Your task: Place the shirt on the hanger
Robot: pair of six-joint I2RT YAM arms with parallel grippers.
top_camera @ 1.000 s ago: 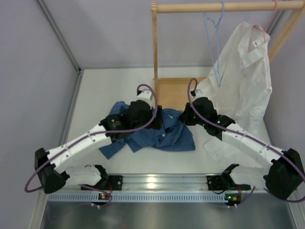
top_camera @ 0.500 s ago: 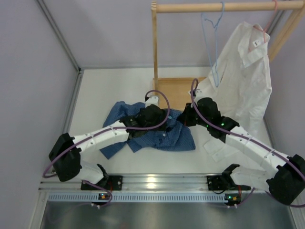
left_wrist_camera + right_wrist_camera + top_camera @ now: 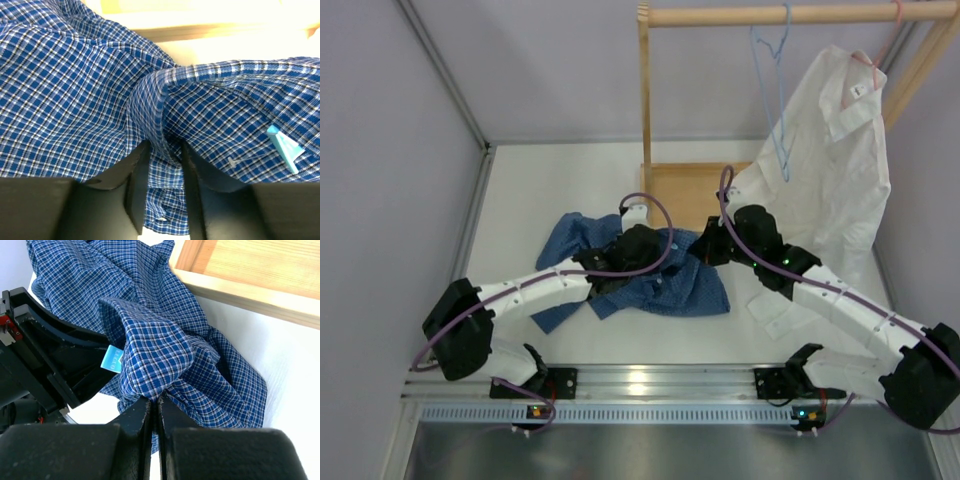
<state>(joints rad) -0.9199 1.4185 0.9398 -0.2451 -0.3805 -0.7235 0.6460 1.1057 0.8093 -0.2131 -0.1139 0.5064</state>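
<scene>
White tabletop [image 3: 550,180] filled the middle of the overhead view, and the shirt [image 3: 660,285] lay crumpled on it, just below the wooden base of the rack [image 3: 685,190]. My left gripper [image 3: 164,150] had its fingers drawn in on either side of a raised fold, pinching it. My right gripper [image 3: 155,401] was pressed together on a peak of cloth beside it. The hanger [image 3: 778,125] hung from the rail at the upper right of the frame, well apart from the shirt and just beside the white shirt [image 3: 830,170].

As I judged it, the heap's long axis ran from lower left toward the right of the frame. The neck end, marked by a small light blue label [image 3: 285,147], pointed toward the rack base, though I could not trace the sleeves.

Both pinches sat close together, so a lift might have raised a wad, not an open collar. Either thin fold could have slipped out. The hanger hung free and could have swung away when pushed, or the cloth could have caught the white shirt
</scene>
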